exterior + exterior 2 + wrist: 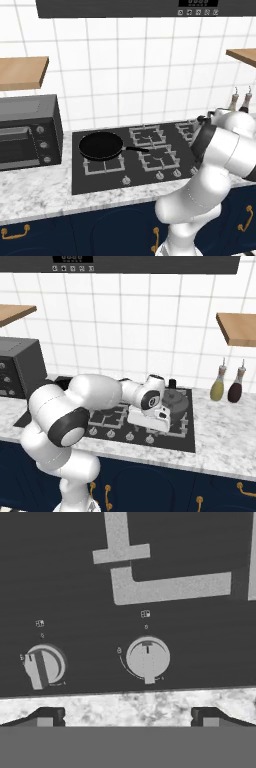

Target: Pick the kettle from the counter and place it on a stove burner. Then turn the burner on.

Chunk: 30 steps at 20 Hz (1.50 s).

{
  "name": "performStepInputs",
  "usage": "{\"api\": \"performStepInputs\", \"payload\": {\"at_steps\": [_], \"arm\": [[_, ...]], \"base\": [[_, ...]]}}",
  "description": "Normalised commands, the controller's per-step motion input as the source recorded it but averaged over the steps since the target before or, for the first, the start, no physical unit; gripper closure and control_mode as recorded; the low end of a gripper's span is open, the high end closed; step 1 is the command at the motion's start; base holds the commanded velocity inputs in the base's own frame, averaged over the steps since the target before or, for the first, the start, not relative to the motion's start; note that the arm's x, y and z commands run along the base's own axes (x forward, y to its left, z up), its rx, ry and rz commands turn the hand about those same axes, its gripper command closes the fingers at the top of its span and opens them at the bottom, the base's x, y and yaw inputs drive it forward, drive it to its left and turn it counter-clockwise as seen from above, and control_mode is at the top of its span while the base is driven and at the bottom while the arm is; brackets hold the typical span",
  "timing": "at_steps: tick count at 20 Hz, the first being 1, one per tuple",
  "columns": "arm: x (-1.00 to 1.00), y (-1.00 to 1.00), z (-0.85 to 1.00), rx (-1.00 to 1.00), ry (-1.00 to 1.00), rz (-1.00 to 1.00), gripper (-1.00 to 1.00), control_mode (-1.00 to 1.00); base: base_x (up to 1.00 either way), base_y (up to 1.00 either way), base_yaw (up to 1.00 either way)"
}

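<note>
The kettle (176, 401) sits on the cooktop (187, 441), on a burner (180, 411) at the right side of the stove, its dark handle arching up just behind the robot's wrist. From the left side only a sliver of it shows past the arm's elbow.

The arm is bent low over the front of the stove, with the claw (127, 714) pointing down at the row of control knobs. Its two dark fingertips (47, 717) stand spread wide apart and pinch nothing. Between them, a little further in, lies a round silver knob (147, 658) with its ridge running straight toward the claw; a second knob (44, 666) sits off to one side, its ridge slightly tilted. The tips hover over the pale veined edge of the desk (125, 704), just short of the black glass, touching neither knob. A grey grate bar (165, 587) crosses beyond the knobs.

On the left half of the stove a black frying pan (101, 145) rests on a back burner, its handle pointing right. I see nothing in it. A dark toaster oven (27, 131) stands on the desk left of the stove. Two slim bottles, one olive (217, 387) and one dark red (235, 388), stand by the wall to the right, close together, well apart from the kettle.
</note>
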Motion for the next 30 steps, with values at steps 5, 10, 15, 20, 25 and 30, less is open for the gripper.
{"api": "performStepInputs", "payload": {"at_steps": [5, 10, 15, 20, 25, 30], "arm": [[-0.07, -0.03, -0.22, 0.0, -0.11, 0.0, -1.0, -1.0], [0.0, 0.0, -0.07, -0.02, -0.11, 0.0, -1.0, -1.0], [0.0, 0.0, -0.05, 0.0, -0.04, 0.0, -1.0, -1.0], [0.03, 0.0, -0.03, 0.0, 0.01, 0.0, -1.0, -1.0], [0.1, -0.01, -0.06, -0.01, 0.0, 0.0, -1.0, -1.0], [0.12, -0.19, -0.12, 0.0, 0.02, 0.02, -1.0, -1.0]], "base": [[0.0, 0.0, 0.0], [0.0, 0.0, 0.0], [0.0, 0.0, 0.0], [0.0, 0.0, 0.0], [0.0, 0.0, 0.0], [0.0, 0.0, 0.0]]}}
